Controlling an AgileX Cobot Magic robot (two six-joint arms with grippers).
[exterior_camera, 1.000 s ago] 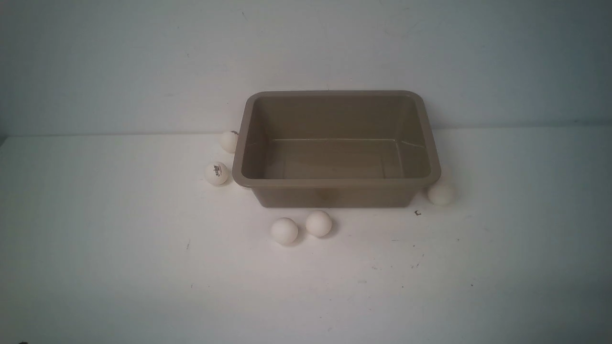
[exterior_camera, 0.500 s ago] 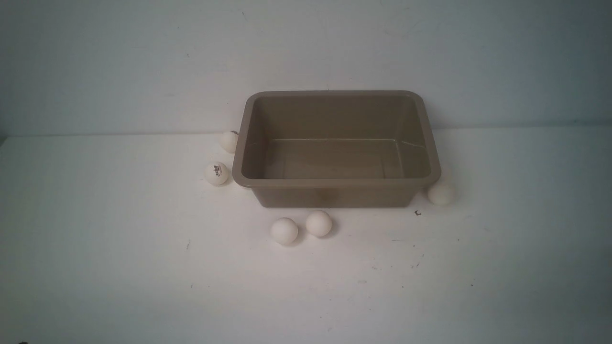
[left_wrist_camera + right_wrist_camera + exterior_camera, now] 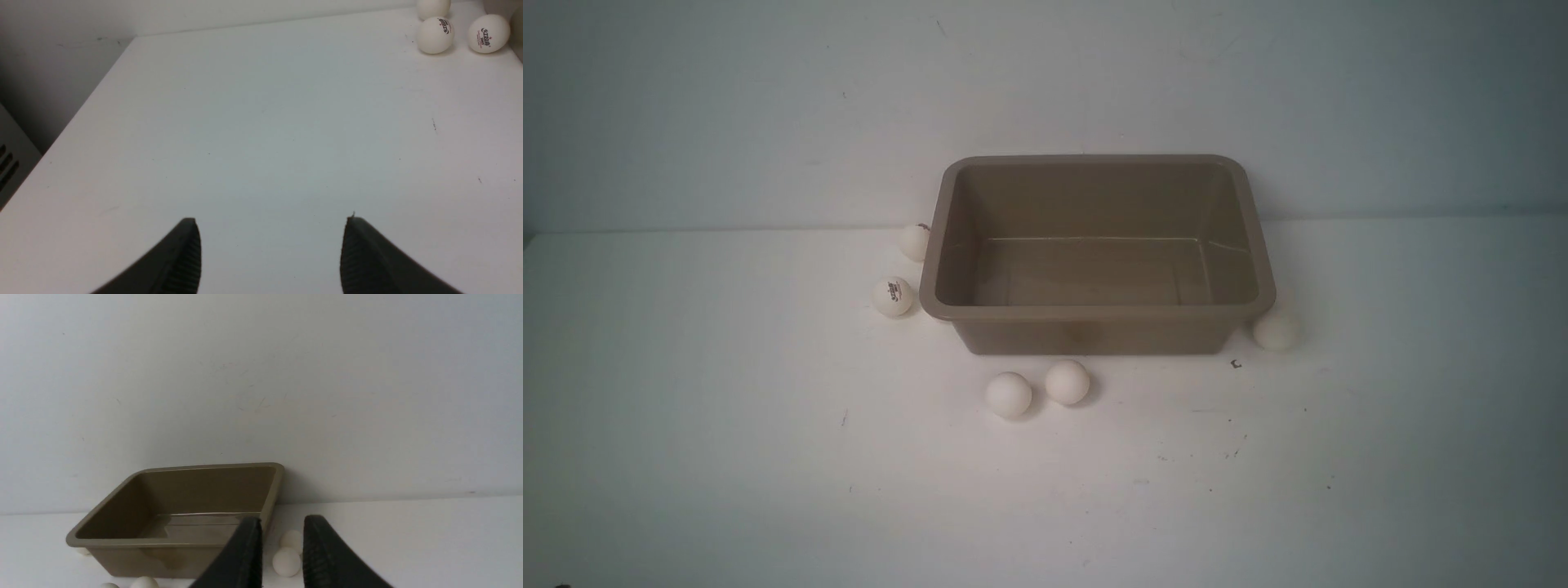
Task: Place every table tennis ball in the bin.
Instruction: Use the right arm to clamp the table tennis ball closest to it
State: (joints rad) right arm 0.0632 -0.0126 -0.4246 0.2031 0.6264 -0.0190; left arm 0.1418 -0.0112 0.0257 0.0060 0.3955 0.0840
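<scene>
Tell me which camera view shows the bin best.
The front view: the bin sits whole in frame, with its full rim and bare floor visible from above. The right wrist view sees it low and oblique, with one corner hidden behind the right gripper. The left wrist view does not clearly show it.

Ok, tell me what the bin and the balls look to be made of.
The bin: likely moulded plastic, taupe-brown, smooth with a soft sheen; its floor shows faint reflections and its corners are rounded. The balls: probably plastic, matte white, no glare; some carry a printed logo.
</scene>
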